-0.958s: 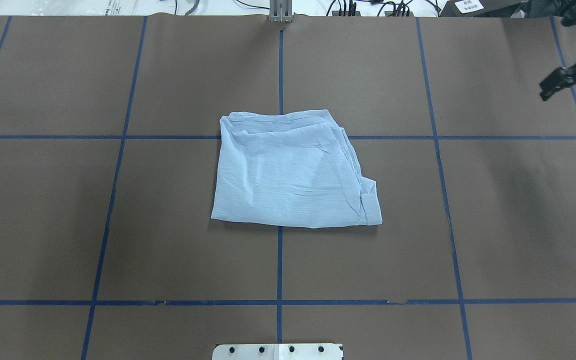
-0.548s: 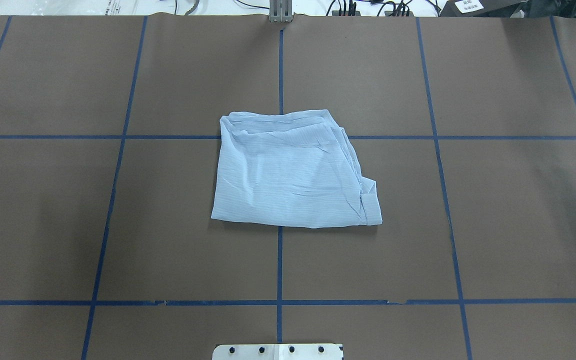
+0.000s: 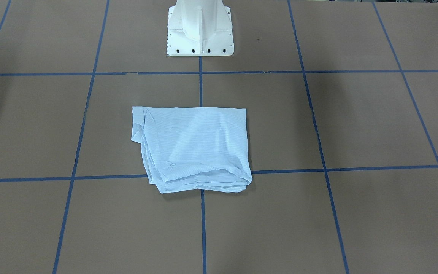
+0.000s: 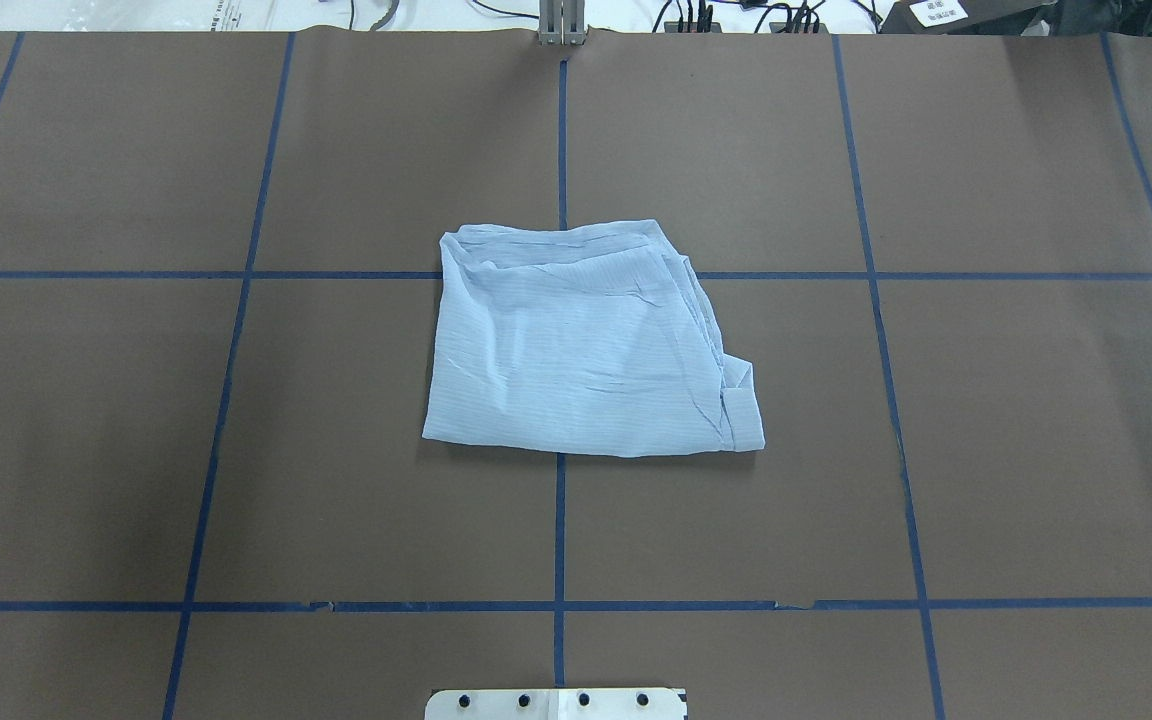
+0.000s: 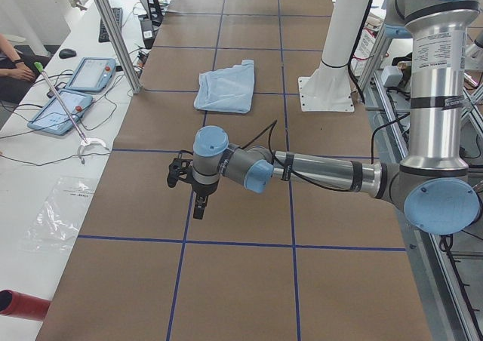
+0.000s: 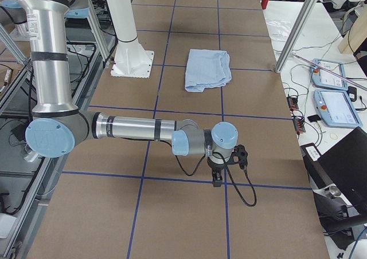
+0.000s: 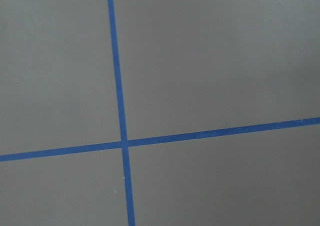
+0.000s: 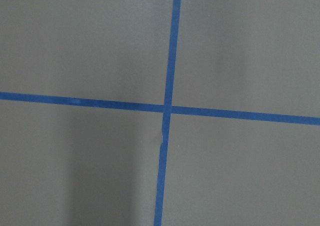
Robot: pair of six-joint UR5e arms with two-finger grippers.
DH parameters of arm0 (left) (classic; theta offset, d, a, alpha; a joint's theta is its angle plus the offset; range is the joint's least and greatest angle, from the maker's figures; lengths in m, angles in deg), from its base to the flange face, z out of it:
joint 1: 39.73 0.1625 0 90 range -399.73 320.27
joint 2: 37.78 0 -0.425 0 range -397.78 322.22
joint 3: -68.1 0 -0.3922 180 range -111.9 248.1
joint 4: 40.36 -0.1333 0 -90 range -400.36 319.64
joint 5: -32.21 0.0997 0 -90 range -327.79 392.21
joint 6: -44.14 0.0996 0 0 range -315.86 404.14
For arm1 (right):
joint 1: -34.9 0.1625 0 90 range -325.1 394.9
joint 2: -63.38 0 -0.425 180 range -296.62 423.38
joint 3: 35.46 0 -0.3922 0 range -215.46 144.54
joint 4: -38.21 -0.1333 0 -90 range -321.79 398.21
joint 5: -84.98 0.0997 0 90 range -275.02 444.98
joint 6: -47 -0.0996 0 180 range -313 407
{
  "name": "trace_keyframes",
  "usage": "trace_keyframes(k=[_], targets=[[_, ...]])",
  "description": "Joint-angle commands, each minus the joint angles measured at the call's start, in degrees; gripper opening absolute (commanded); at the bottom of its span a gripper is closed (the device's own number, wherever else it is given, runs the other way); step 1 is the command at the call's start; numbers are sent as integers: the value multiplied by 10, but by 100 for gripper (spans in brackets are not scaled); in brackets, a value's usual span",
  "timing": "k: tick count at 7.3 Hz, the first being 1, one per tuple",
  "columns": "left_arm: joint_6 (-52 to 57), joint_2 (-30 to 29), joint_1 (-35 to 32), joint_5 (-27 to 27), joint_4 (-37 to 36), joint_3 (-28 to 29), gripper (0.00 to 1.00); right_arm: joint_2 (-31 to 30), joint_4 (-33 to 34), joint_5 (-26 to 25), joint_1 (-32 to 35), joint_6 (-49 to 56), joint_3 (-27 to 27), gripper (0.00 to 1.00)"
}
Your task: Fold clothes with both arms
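Observation:
The pale blue striped shirt (image 4: pixel 581 345) lies folded into a rough rectangle at the middle of the table, with layered edges on its far and right sides. It also shows in the front view (image 3: pixel 194 146) and both side views (image 5: pixel 226 86) (image 6: pixel 209 69). The left arm (image 5: pixel 324 173) stretches low over the table's left end, its gripper (image 5: pixel 198 205) pointing down, far from the shirt. The right arm (image 6: pixel 132 127) does the same at the right end, its gripper (image 6: pixel 217 180) pointing down. I cannot tell whether either gripper is open or shut. Both wrist views show only bare table.
Brown paper with a blue tape grid (image 4: pixel 558 520) covers the table. The white pedestal base (image 3: pixel 200 28) stands on the near side of the shirt. Tablets (image 5: pixel 79 88), cables and a grabber stick lie on the white bench beyond the table's far edge.
The black gripper parts at the left and right edges of the overhead view one second ago have moved out of that view. The shirt has not moved.

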Motion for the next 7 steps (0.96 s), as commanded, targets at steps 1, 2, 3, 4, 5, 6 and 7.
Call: trace_keyframes(k=[1,2,3,4,5,6,7], targets=[[119,-2,-52,-12,-96,-3,99,-5,2,12,15,-1,-2,100],[159,-1,-78,-12,-97,15,99,-9,2,36,19,-14,-1,100],[191,1,-82,-14,-92,41,99,-17,-1,43,21,-70,-8,100],[191,-2,-82,-15,-92,42,99,-29,-6,42,32,-96,-16,100],[188,-1,-82,-14,-92,41,99,-54,-5,40,33,-101,-54,100],[186,0,-82,-14,-93,38,99,-73,-6,38,33,-116,-78,100],[185,-1,-82,-15,-93,38,99,-75,-6,38,33,-117,-82,100]])
